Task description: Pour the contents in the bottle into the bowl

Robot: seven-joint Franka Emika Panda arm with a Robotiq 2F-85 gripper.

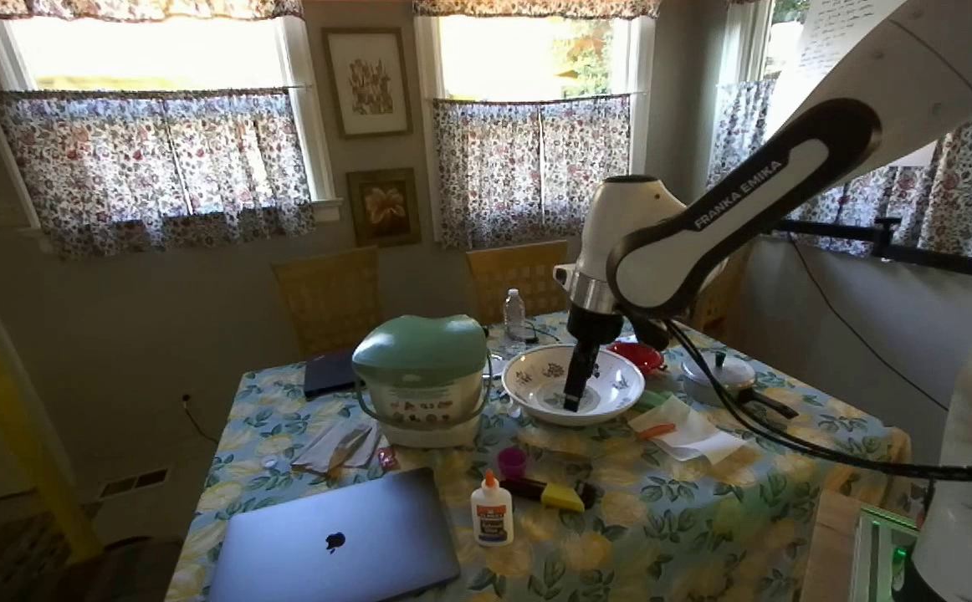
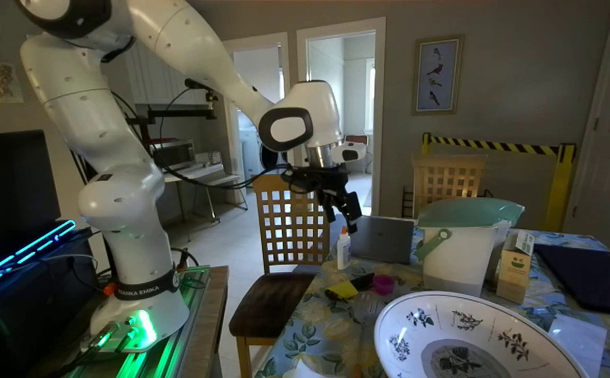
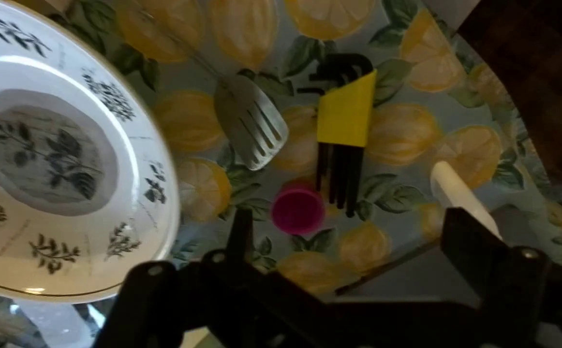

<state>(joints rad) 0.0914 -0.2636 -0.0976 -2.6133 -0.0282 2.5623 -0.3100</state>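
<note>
The bottle [image 1: 493, 512] is seen upright, long axis vertical, just beside the laptop [image 1: 344, 543], near one edge of the worktop [image 1: 687, 518]. From the end effector [image 3: 351, 224], its jaws spread with nothing held, it is judged to lie below and toward that edge, away from the bowl [image 2: 481, 336].

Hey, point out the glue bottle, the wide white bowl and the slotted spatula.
Glue bottle [image 1: 493, 517], in an exterior view, on its front label.
White bowl [image 3: 46, 153], in the wrist view, on its gray center.
Slotted spatula [image 3: 235, 109], in the wrist view, on its flat head.
</note>
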